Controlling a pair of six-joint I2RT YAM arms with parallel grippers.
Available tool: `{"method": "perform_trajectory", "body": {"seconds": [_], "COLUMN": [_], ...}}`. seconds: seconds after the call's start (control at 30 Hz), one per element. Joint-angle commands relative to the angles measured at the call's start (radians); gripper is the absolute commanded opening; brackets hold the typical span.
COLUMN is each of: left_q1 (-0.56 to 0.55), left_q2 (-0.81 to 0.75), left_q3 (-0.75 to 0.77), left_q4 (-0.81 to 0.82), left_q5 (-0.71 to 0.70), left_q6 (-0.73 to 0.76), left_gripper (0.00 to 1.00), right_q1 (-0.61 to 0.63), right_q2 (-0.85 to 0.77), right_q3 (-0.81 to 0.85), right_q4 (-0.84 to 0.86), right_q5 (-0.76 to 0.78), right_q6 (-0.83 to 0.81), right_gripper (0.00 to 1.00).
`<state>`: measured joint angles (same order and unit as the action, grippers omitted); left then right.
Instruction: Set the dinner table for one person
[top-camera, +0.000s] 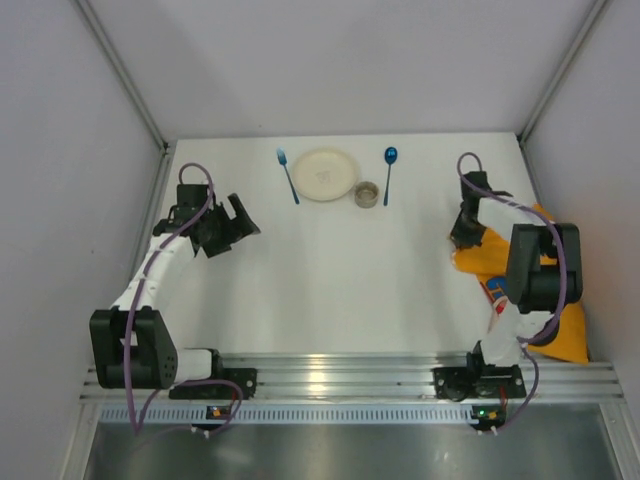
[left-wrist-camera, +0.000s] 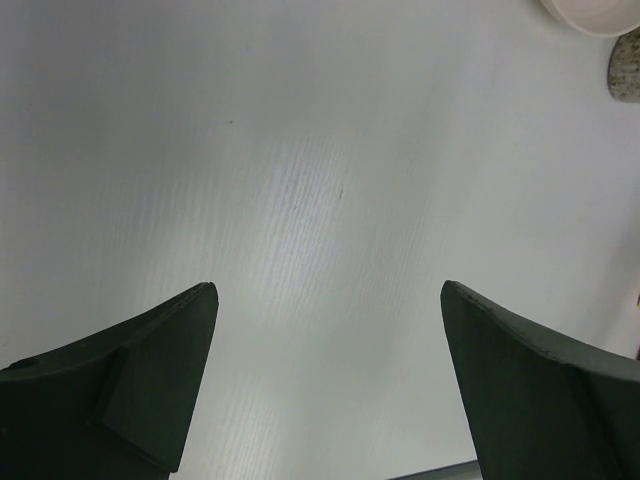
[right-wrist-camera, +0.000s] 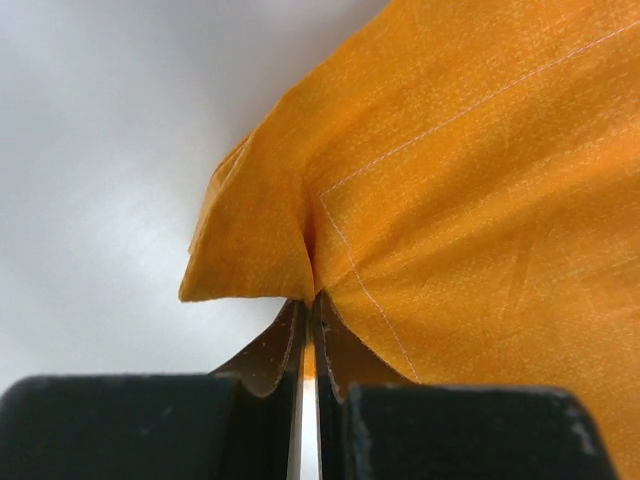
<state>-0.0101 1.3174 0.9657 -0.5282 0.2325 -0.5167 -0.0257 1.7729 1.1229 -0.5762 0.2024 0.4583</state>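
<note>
The white dinner table (top-camera: 340, 280) has a ribbed aluminium rail along its near edge. At its far side lie a blue fork (top-camera: 288, 175), a cream plate (top-camera: 325, 174), a small speckled cup (top-camera: 367, 194) and a blue spoon (top-camera: 389, 172). An orange cloth mat (top-camera: 530, 290) lies crumpled at the right. My right gripper (top-camera: 463, 240) is shut on the mat's edge (right-wrist-camera: 330, 230), the cloth pinched between the fingertips (right-wrist-camera: 285, 345). My left gripper (top-camera: 238, 222) is open and empty over bare table at the left; its fingers (left-wrist-camera: 150, 370) frame white tabletop.
White walls enclose the table on the left, back and right. The plate's rim (left-wrist-camera: 590, 15) and the cup (left-wrist-camera: 627, 70) show at the top right of the left wrist view. The rail (top-camera: 340, 375) runs between the arm bases.
</note>
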Motion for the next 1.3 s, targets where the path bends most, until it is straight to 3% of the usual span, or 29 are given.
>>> {"method": "perform_trajectory", "body": {"seconds": [0.0, 0.13, 0.2, 0.3, 0.33, 0.4, 0.43, 0.47, 0.57, 0.7, 0.87, 0.97, 1.1, 1.27], "left_q1": [-0.001, -0.001, -0.001, -0.001, -0.001, -0.007, -0.013, -0.022, -0.124, -0.437, -0.640, -0.793, -0.948, -1.074], "left_q2": [-0.033, -0.040, -0.050, -0.064, -0.070, -0.083, -0.093, -0.095, -0.113, -0.101, -0.078, -0.037, 0.141, 0.445], "left_q3": [0.050, 0.090, 0.100, 0.091, 0.084, 0.053, 0.042, 0.035, 0.025, 0.047, 0.044, 0.059, 0.145, 0.370], "left_q4": [-0.039, -0.081, -0.095, -0.108, -0.111, -0.110, -0.107, -0.108, -0.108, -0.133, -0.098, -0.049, 0.002, -0.018], "left_q5": [-0.048, -0.082, -0.096, -0.093, -0.093, -0.094, -0.094, -0.094, -0.114, -0.219, -0.196, -0.157, -0.111, -0.134], "left_q6": [0.029, 0.049, 0.058, 0.066, 0.066, 0.061, 0.060, 0.058, 0.058, 0.023, -0.055, -0.054, -0.014, 0.017], "left_gripper": [0.99, 0.99, 0.99, 0.99, 0.99, 0.99, 0.99, 0.99, 0.99, 0.99, 0.99, 0.99, 0.99, 0.98], "right_q1": [0.217, 0.465, 0.510, 0.552, 0.559, 0.563, 0.569, 0.569, 0.558, 0.495, 0.417, 0.406, 0.308, 0.089], "right_q2": [-0.087, -0.167, -0.187, -0.162, -0.149, -0.084, -0.060, 0.000, 0.049, -0.045, -0.211, -0.302, -0.351, -0.385], "right_q3": [0.077, 0.142, 0.156, 0.158, 0.153, 0.172, 0.230, 0.277, 0.432, 0.364, 0.241, 0.096, -0.082, -0.091], "right_q4": [-0.149, -0.237, -0.232, -0.111, 0.003, 0.114, 0.165, 0.153, 0.001, -0.126, -0.299, -0.335, -0.295, -0.289], "right_q5": [-0.109, -0.196, -0.248, -0.391, -0.484, -0.573, -0.621, -0.633, -0.586, -0.468, -0.224, -0.179, -0.196, -0.251], "right_q6": [0.075, 0.195, 0.280, 0.381, 0.400, 0.445, 0.445, 0.418, 0.329, 0.251, 0.110, 0.095, 0.106, 0.100], "right_gripper": [0.00, 0.00, 0.00, 0.00, 0.04, 0.22, 0.67, 0.83, 0.98, 0.99, 0.99, 1.00, 1.00, 1.00]}}
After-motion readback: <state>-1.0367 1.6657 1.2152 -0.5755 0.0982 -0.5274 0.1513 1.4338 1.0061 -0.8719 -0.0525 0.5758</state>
